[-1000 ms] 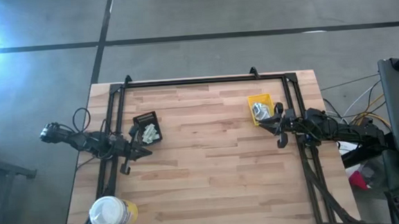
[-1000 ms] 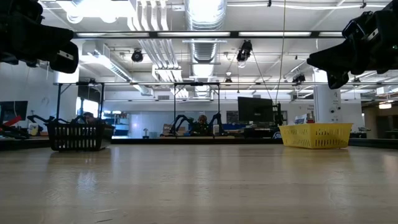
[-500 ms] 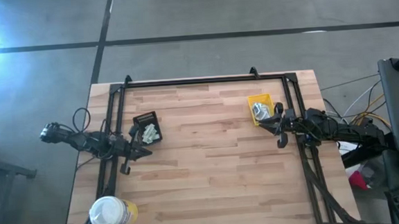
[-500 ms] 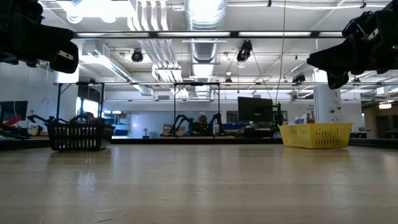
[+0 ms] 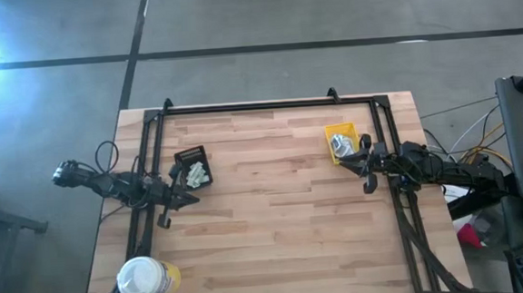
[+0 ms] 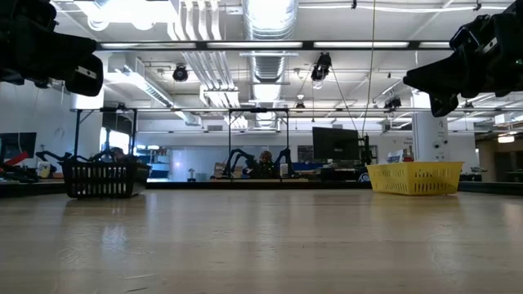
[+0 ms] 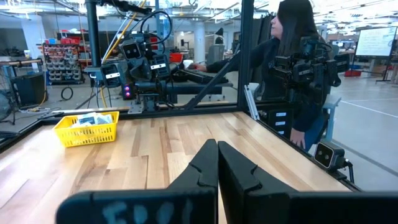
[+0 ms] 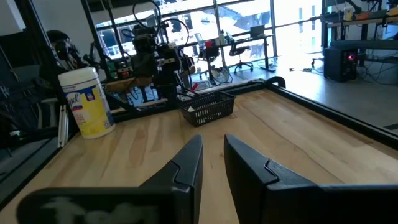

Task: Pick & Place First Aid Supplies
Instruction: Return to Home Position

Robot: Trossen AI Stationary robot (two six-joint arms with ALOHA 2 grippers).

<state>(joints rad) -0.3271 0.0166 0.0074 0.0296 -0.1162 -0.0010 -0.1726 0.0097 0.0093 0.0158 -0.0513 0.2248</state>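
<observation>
The first aid supplies are small white packets. Some lie in a black mesh tray (image 5: 191, 160) at the table's left (image 8: 208, 107), others in a yellow bin (image 5: 341, 142) at its right (image 7: 87, 127). My left gripper (image 5: 193, 199) hovers level just near of the black tray, its fingers shut on nothing (image 7: 217, 163). My right gripper (image 5: 344, 163) hovers level just near of the yellow bin, open by a narrow gap with nothing between its fingers (image 8: 213, 163). Both point toward the middle of the table.
A round yellow tub with a white lid (image 5: 145, 279) stands at the near left corner (image 8: 87, 102). A black frame (image 5: 259, 105) runs along the table's far and side edges. The wooden middle lies between the grippers. A person (image 7: 292, 56) sits beyond the table's right side.
</observation>
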